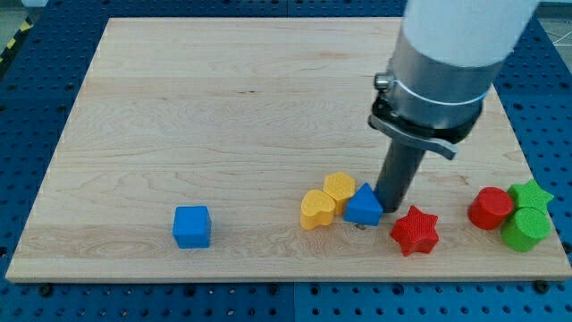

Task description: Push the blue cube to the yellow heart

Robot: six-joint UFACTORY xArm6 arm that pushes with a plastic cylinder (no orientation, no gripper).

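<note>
The blue cube sits alone on the wooden board near the view's bottom left. The yellow heart lies right of it, at the bottom centre, touching a second yellow block just above and to its right. My tip stands on the board right of a blue triangular block, touching or almost touching its right side. The tip is far to the right of the blue cube.
A red star lies just below and right of the tip. A red cylinder, a green star and a green cylinder cluster at the board's right edge.
</note>
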